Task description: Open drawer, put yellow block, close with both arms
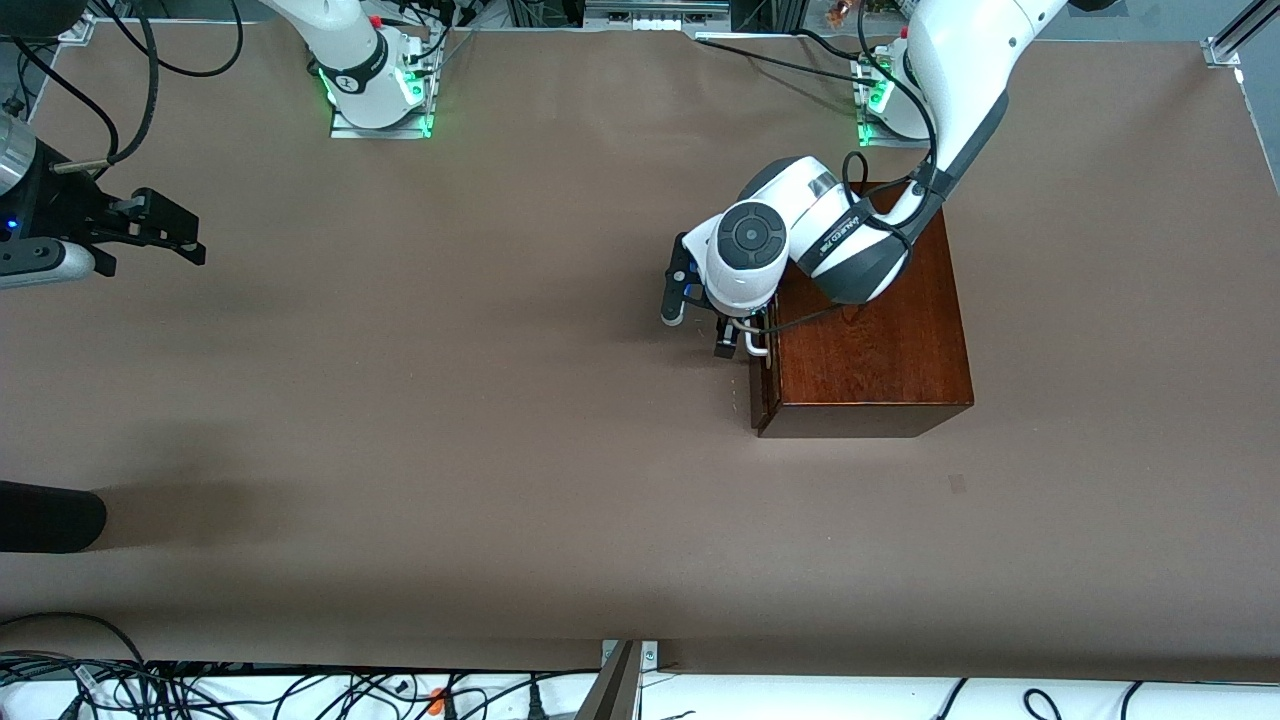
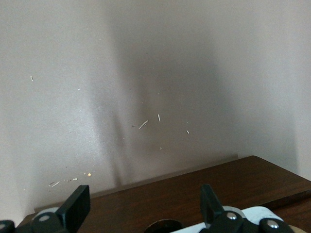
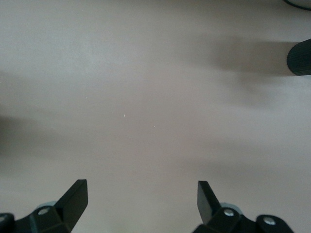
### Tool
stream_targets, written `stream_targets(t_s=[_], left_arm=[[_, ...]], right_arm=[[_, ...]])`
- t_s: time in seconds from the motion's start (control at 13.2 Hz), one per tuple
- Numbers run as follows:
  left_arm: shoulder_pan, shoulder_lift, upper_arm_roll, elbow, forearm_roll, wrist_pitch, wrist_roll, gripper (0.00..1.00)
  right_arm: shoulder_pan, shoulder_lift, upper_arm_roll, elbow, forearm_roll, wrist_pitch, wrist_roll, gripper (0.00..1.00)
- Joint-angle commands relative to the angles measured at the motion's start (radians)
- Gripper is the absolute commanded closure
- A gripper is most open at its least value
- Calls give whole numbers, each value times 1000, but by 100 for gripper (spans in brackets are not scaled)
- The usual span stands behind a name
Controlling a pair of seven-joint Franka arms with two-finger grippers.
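Dark reddish wood marks the box (image 1: pixel 868 330); its drawer (image 1: pixel 762 385) is shut, the white handle (image 1: pixel 757 345) on the front. The left gripper (image 1: pixel 728 340) hangs at that handle, fingers (image 2: pixel 77 206) spread wide, gripping nothing. It should leave the bar, then withdraw back over the box. The right gripper (image 1: pixel 150 228) waits wide apart, well away from the box. No yellow block shows.
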Motion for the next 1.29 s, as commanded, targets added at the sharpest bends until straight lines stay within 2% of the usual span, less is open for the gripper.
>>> stream_targets(t_s=[0.0,0.15,0.3,0.45,0.83,0.98,1.21], left_arm=[[5,-31,-8,-3,7,-18,17,0],[5,-72,-32,29,-68,-32,3,0],[28,-128,-31,57,-178,-100,-32,0],[89,-161,-31,116,-188,-226,-103,0],[220,-166,-28,307,-174,-577,-288,0],[255,-194,-23,325,-173,-673,-386,0],[341,-246,-18,325,-162,-713,-486,0]], right_arm=[[-18,-14,21,-11,4,13,4,0],[-18,-15,21,-13,4,10,4,0],[-16,-15,21,-11,3,13,4,0],[-16,-15,21,-13,4,10,4,0],[-10,-15,25,-11,3,12,4,0],[-10,-14,24,-11,3,13,4,0],[-10,-14,24,-10,3,21,4,0]])
